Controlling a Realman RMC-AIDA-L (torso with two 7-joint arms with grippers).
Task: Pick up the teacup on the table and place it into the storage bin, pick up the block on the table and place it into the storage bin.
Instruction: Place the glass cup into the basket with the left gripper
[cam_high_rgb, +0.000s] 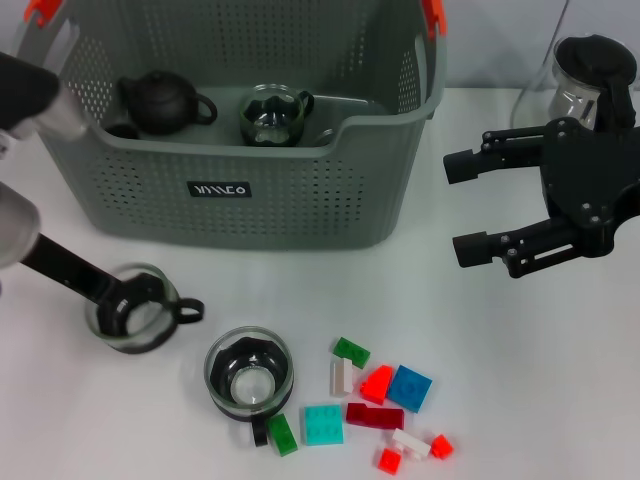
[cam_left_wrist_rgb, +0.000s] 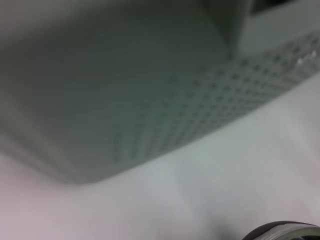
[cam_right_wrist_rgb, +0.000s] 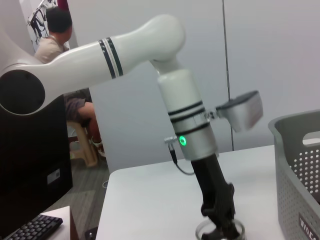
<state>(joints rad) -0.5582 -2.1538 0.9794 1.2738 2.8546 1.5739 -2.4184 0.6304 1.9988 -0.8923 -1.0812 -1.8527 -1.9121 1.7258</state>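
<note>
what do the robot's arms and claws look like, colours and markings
The left arm is glossy white and rounded, with thin black bands around its segments and a glowing green ring light near the wrist, where a grey camera box sticks out. Below that it narrows to a black left claw. The right claw is all matte black, with two long jointed fingers and visible screws.
</note>
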